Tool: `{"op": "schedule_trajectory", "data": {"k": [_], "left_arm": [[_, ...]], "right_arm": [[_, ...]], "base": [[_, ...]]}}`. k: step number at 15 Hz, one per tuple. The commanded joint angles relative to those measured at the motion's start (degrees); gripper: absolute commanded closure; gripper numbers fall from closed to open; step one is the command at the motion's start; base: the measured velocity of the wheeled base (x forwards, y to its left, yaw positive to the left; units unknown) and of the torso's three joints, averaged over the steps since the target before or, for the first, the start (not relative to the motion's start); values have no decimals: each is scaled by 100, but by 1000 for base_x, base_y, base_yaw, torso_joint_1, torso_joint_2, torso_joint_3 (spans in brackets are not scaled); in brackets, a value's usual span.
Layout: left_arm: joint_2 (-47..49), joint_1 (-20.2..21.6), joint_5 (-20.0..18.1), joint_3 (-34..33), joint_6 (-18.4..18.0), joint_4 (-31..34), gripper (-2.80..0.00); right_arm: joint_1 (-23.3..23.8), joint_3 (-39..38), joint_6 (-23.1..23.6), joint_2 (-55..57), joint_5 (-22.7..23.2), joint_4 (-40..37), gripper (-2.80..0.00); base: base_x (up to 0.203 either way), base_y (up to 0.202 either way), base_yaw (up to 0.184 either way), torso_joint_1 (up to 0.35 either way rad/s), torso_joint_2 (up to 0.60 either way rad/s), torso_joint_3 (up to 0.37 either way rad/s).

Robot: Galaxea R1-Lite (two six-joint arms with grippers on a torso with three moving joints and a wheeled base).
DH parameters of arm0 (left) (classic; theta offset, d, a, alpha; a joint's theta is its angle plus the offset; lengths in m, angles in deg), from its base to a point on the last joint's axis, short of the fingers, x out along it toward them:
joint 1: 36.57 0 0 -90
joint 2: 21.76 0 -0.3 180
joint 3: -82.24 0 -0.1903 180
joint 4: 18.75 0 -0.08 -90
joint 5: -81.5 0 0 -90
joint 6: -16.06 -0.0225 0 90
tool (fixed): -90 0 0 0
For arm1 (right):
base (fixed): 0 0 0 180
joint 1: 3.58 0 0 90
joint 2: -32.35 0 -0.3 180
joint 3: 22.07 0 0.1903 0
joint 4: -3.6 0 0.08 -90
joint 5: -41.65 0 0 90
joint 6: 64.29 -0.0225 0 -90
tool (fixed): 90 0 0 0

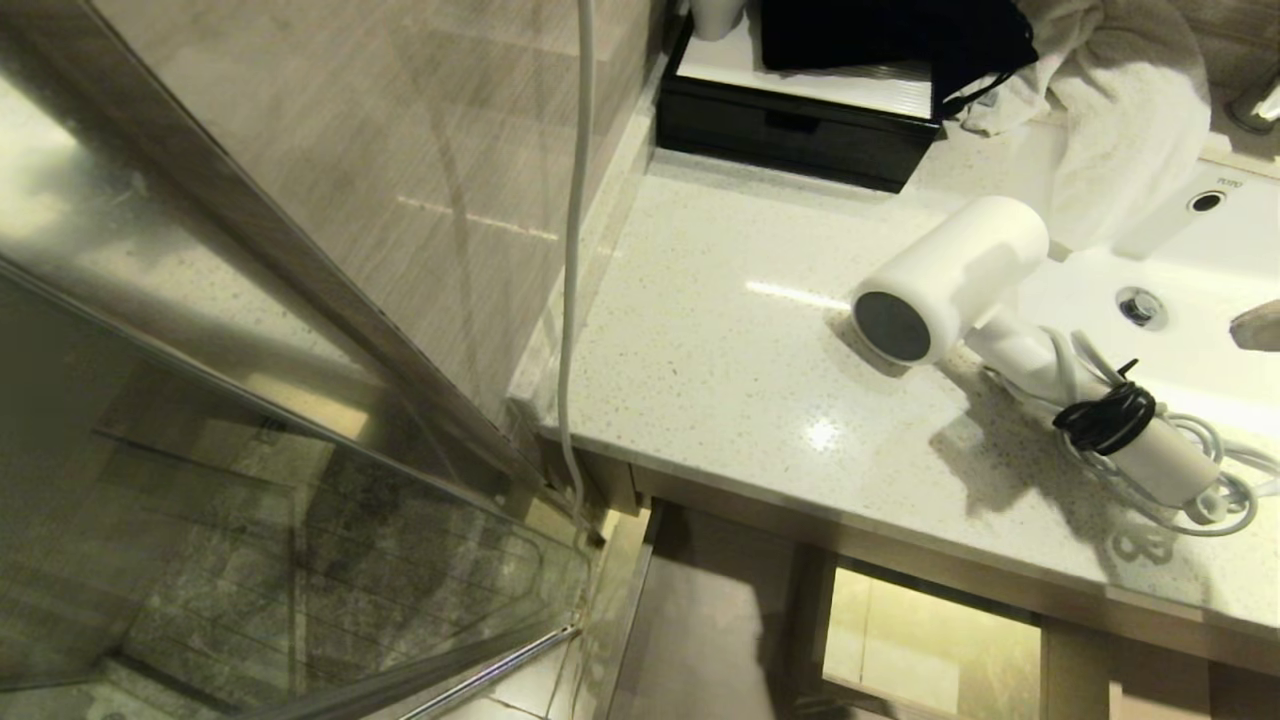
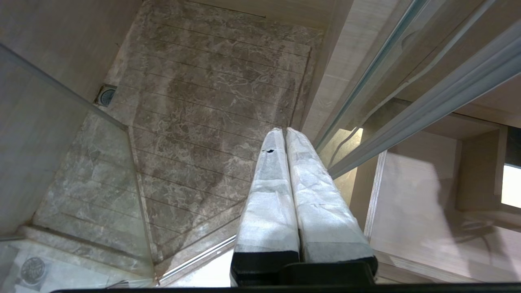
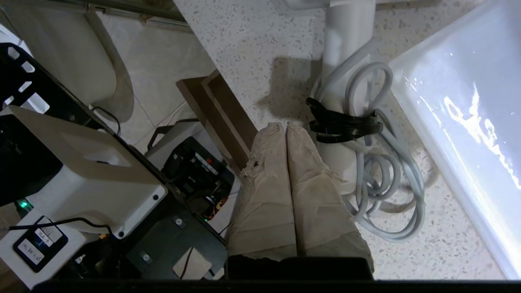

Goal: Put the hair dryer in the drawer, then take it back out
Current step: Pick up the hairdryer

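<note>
Head view shows the hair dryer (image 1: pixel 950 275) lying on the speckled countertop (image 1: pixel 720 330), just beside the white sink (image 1: pixel 1180 300), with its dark round end turned toward the counter's front edge and its handle wrapped in the coiled cord (image 1: pixel 1160 470). A black strap (image 1: pixel 1105 418) binds the cord to the handle. The drawer is in sight, pulled open below the counter's front edge.

In the right wrist view, the right gripper (image 3: pixel 285 127) hovers above the counter, near the handle and the strap, with its two taped fingers pressed together and holding nothing. The left gripper (image 2: pixel 284 131) hangs over the shower floor (image 2: pixel 195 122), fingers also closed and empty.

I judge that the main risk is the loose cord: if the fingers close on the loops only, the dryer can swing, or slip toward the sink. The fingers must also open before the approach, otherwise they will push the handle away.
</note>
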Motion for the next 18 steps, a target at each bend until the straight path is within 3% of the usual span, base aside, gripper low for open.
{"op": "schedule_trajectory", "data": {"k": [1,9,13,18], "left_arm": [[9,0,-2,1,-6,-2,0],[9,0,-2,1,-4,-2,0],[9,0,-2,1,-1,-2,0],[9,0,-2,1,2,-2,0]], "right_arm": [[33,-41,24,58,48,-24,-280],[16,-84,21,111,56,-126,-280],[-115,-117,75,264,-698,-145,-280],[-290,-175,282,506,-765,447,-280]], "base": [[0,0,0,0,0,0],[0,0,0,0,0,0],[0,0,0,0,0,0],[0,0,0,0,0,0]]}}
